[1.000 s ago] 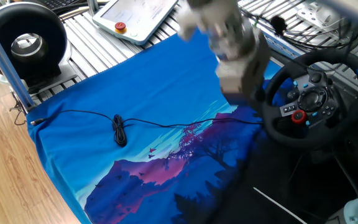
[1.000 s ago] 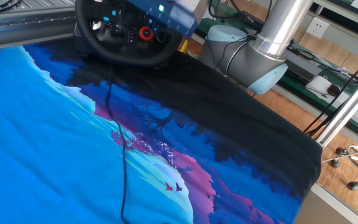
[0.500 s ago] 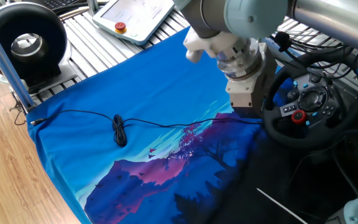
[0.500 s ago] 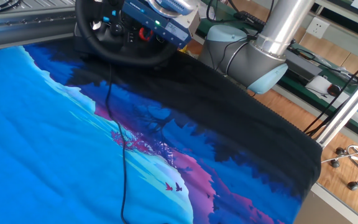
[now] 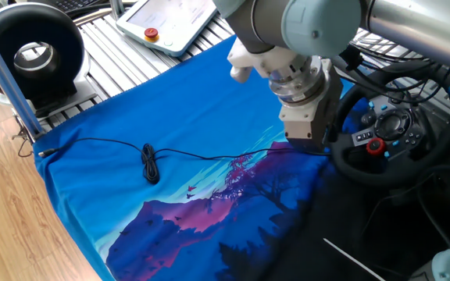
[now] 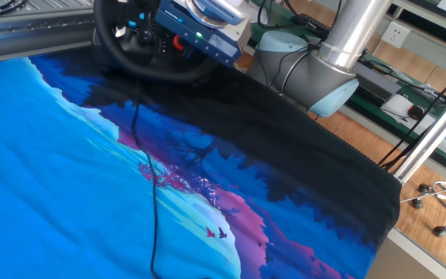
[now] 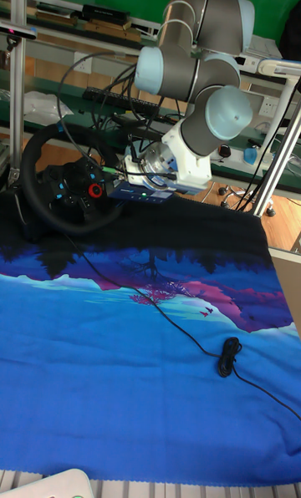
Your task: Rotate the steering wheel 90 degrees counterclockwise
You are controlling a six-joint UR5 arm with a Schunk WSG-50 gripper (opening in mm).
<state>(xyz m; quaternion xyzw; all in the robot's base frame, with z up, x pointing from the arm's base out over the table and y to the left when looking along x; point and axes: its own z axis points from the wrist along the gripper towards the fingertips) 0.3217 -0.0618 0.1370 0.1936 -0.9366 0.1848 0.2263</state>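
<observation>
The steering wheel stands at the right of the blue cloth, its red round knob low on the hub and its blue rim stripe at the upper right. In the tall fixed view the steering wheel is at the left. My gripper sits right against the wheel's near rim. A blue sensor box on the wrist covers most of the gripper, and its fingers are hidden behind the wrist and rim. In the other fixed view the wheel is at the top left, partly behind that blue box.
A thin black cable with a coiled bundle runs across the cloth to the wheel. A black ring-shaped device and a teach pendant lie beyond the cloth. The arm's base stands beside the wheel.
The arm has swung down from above the cloth and settled against the wheel's rim. The wheel itself looks unturned.
</observation>
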